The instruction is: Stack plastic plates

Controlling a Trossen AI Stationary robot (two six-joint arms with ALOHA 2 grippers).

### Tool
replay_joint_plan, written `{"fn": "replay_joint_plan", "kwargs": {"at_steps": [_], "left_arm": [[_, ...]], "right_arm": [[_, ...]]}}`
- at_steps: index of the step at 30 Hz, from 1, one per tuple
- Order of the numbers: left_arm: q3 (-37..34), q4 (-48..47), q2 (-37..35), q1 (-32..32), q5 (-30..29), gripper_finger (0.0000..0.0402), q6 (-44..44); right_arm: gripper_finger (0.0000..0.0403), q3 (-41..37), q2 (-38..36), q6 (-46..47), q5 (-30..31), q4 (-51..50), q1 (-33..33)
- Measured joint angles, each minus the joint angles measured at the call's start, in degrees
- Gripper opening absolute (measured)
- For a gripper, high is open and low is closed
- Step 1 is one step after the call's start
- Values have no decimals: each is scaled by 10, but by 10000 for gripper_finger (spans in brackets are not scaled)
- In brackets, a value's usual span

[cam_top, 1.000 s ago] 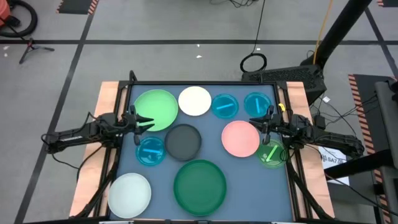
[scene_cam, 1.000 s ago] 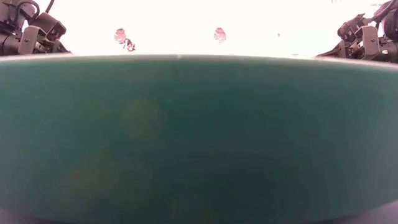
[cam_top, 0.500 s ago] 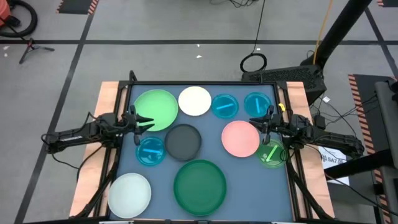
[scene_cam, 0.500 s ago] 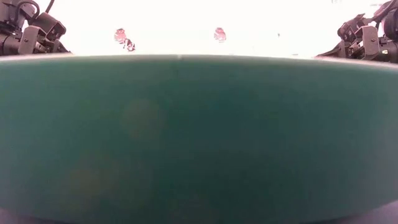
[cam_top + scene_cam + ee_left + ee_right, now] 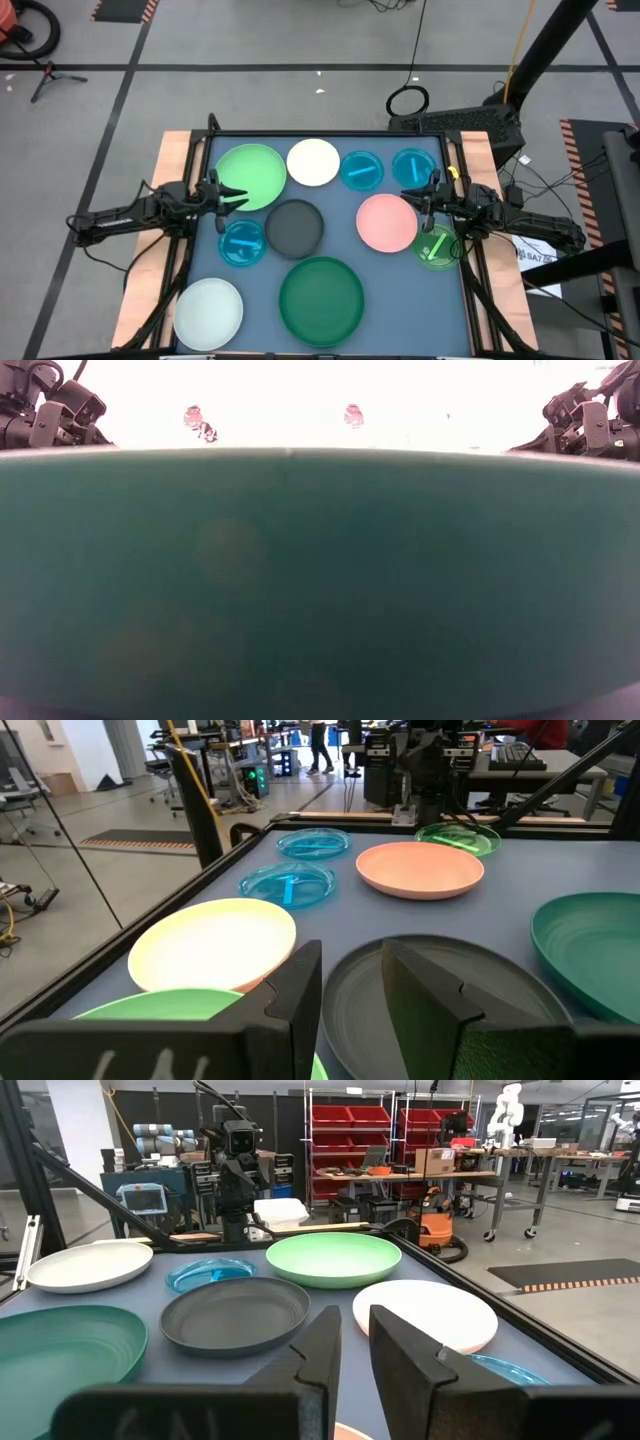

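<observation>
High view is showing you the table (image 5: 200, 240) with ten plates lying apart, none stacked yet. Nothing is changing from a second ago: both arms are staying put and every plate is sitting where it was, so the stacking is not starting yet, as far as you can judge.

Your left gripper (image 5: 232, 193) is waiting at the left edge, touching nothing, just beside the light green plate (image 5: 252, 176). Its fingers are standing a little apart and holding nothing. Your right gripper (image 5: 413, 197) is waiting at the right edge next to the pink plate (image 5: 386, 222), fingers nearly together, also empty.

The white plate (image 5: 313, 162) and two blue plates (image 5: 361, 170) are lying along the far edge. The grey plate (image 5: 295, 227) is sitting in the middle. The dark green plate (image 5: 321, 300) is near the front edge, and a pale plate (image 5: 209, 312) is filling the front left corner. A small green plate (image 5: 437, 248) is lying by the right edge, under the right arm.

Low view is only giving you the dark green plate's rim, blocking nearly everything. The wrist views are showing you the gaps between the fingers, which the top camera is not making clear.
</observation>
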Motion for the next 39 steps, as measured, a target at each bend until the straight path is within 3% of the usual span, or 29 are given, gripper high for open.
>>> {"fn": "replay_joint_plan", "kwargs": {"at_steps": [7,14,21,32,39], "left_arm": [[0,0,0,0,0,115,98],[0,7,0,0,0,115,103],[0,72,0,0,0,115,-23],[0,175,0,0,0,115,-187],[0,179,0,0,-6,115,-204]], "right_arm": [[50,0,0,0,0,0,0],[50,-1,0,23,-1,18,0],[50,-1,0,209,2,80,0],[50,-1,0,240,27,101,0],[50,0,47,235,30,224,0]]}}
